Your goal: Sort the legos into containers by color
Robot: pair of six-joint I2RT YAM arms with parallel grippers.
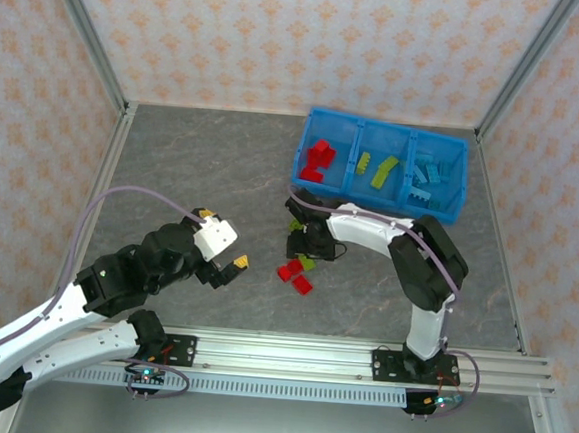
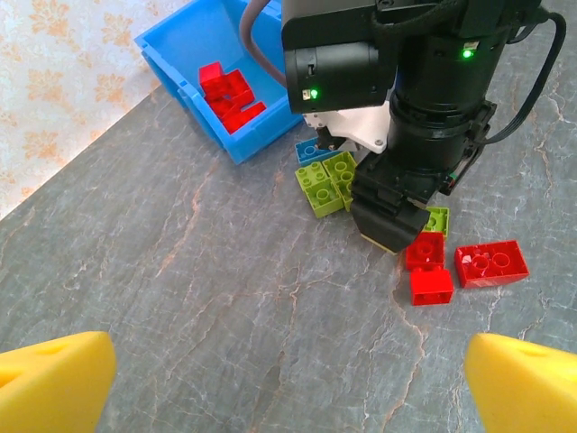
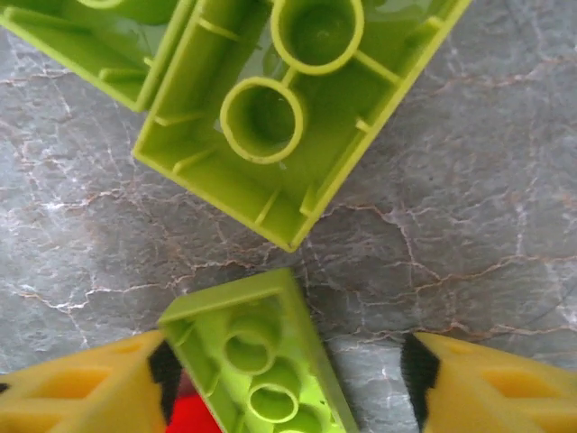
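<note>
Legos [image 1: 296, 273] sit in two places on my feeds: a loose cluster on the grey table [image 1: 204, 160] just in front of the tray [image 1: 372, 192], and the rest already inside it, with reds [image 1: 319, 160] in the left compartment, greens [image 1: 377, 169] in the middle one and light blues [image 1: 431, 176] in the right. From above I see the right gripper [image 1: 303, 244] down over the cluster. Its wrist camera gives me a green lego [image 3: 257, 356] between the yellow pads [image 3: 81, 388], lying against one pad with a clear gap to the other, so the jaws stand apart and grip nothing. A bit of red shows under it, and a larger green lego [image 3: 297, 108] lies hollow side up just beyond. My left wrist camera shows three loose reds [image 2: 491, 263] beside that gripper, two loose greens [image 2: 325, 185] touching each other behind it, and one blue lego [image 2: 306, 150] just beside the tray wall. The left gripper [image 1: 224, 238] hangs above the table well to the left of the cluster, jaws wide, empty
</note>
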